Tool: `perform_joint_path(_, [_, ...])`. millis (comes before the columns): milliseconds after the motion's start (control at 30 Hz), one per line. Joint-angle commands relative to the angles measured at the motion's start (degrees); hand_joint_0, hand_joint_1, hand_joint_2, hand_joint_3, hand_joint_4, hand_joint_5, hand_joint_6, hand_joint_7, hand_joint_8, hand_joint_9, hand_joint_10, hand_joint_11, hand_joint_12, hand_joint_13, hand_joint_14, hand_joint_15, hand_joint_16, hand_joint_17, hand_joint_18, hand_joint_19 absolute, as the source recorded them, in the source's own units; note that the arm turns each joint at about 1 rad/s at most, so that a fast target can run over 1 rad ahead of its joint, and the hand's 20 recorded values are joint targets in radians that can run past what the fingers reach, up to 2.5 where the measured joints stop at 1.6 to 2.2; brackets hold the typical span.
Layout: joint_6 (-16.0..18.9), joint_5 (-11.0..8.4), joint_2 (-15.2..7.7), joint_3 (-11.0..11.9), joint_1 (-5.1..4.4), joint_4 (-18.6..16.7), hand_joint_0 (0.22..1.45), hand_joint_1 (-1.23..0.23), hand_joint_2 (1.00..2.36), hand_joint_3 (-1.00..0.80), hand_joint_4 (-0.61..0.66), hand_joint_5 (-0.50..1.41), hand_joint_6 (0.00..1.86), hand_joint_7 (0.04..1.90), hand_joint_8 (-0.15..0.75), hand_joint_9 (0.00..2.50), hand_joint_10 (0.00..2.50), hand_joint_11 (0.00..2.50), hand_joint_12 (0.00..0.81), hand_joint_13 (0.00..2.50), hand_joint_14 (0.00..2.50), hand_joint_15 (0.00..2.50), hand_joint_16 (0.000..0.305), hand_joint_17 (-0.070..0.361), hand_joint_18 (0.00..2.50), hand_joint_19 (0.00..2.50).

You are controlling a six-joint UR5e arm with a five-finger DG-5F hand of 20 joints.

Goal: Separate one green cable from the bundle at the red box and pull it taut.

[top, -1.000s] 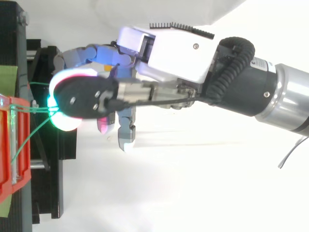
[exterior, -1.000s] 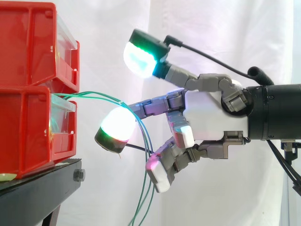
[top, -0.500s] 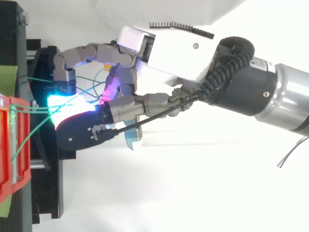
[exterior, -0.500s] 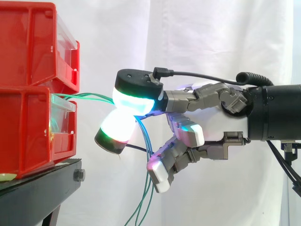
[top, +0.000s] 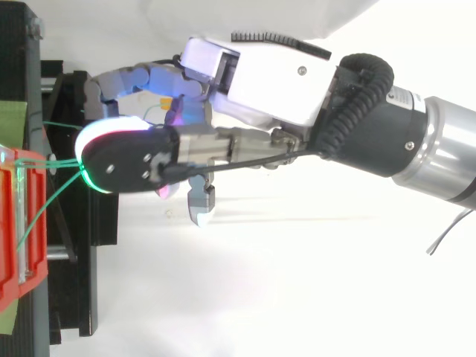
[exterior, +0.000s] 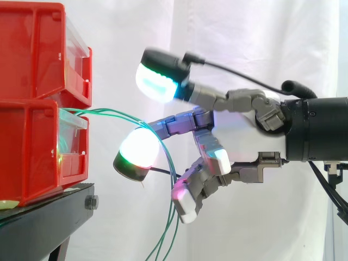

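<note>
The green cables (exterior: pixel 109 111) run right from the red box (exterior: pixel 32 147), then drape down over a finger (exterior: pixel 179 122) of the hand (exterior: pixel 244 136). The hand's fingers are spread, seemingly pinching none.

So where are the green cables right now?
In the side view the green cables leave the lower red bin at left, arc right between the hand's spread fingers and hang down slack.
</note>
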State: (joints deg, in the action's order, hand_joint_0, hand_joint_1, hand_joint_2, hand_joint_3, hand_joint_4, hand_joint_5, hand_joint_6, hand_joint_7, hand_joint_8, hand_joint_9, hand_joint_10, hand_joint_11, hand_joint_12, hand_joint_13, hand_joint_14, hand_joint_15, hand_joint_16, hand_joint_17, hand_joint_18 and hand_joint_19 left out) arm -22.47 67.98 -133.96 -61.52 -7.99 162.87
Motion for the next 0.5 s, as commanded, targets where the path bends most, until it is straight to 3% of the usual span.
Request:
perform_joint_path(0, [-0.73, -0.13, 0.02, 0.00, -0.01, -0.10, 0.34, 0.02, 1.00, -0.50, 0.18, 0.14, 0.50, 1.32, 0.251, 1.84, 0.00, 0.00, 0.519, 1.31, 0.01, 0.46, 0.087, 0.195, 1.08, 0.35])
perform_joint_path(33, [-0.73, -0.13, 0.02, 0.00, -0.01, -0.10, 0.34, 0.06, 1.00, -0.50, 0.17, 0.14, 0.50, 1.30, 0.245, 1.84, 0.00, 0.00, 0.519, 1.29, 0.01, 0.44, 0.087, 0.196, 1.06, 0.35])
perform_joint_path(67, [-0.73, -0.13, 0.02, 0.00, -0.01, -0.10, 0.39, 0.08, 1.00, -0.50, 0.14, 0.14, 0.50, 1.29, 0.214, 1.84, 0.00, 0.00, 0.495, 1.27, 0.01, 0.45, 0.081, 0.182, 1.05, 0.51])
perform_joint_path(100, [-0.82, -0.13, 0.02, 0.00, -0.01, -0.10, 0.44, 0.04, 1.00, -0.50, 0.10, 0.15, 0.50, 1.30, 0.155, 1.89, 0.00, 0.00, 0.459, 1.27, 0.01, 0.47, 0.068, 0.152, 0.94, 0.57])
perform_joint_path(133, [-0.82, -0.13, 0.02, 0.00, -0.01, -0.10, 0.46, 0.01, 1.00, -0.50, 0.09, 0.15, 0.50, 1.31, 0.154, 1.90, 0.00, 0.00, 0.456, 1.27, 0.01, 0.47, 0.066, 0.150, 0.94, 0.58])
perform_joint_path(200, [-0.73, -0.13, 0.02, 0.00, -0.01, -0.10, 0.58, -0.24, 1.00, -0.50, 0.05, 0.15, 0.50, 1.30, 0.091, 1.90, 0.00, 0.01, 0.416, 1.20, 0.01, 0.49, 0.049, 0.110, 0.85, 0.64])
perform_joint_path(233, [-0.73, -0.22, 0.02, 0.00, -0.01, -0.10, 0.61, -0.30, 1.00, -0.50, 0.05, 0.15, 0.50, 1.29, 0.089, 1.90, 0.00, 0.01, 0.412, 1.18, 0.01, 0.49, 0.044, 0.099, 0.85, 0.64])
perform_joint_path(467, [-0.82, -0.30, 0.02, 0.09, -0.01, -0.19, 0.73, -0.50, 1.00, -0.50, 0.05, 0.15, 0.50, 1.28, 0.074, 1.94, 0.00, 0.09, 0.415, 1.21, 0.02, 0.52, 0.041, 0.092, 0.92, 0.65])
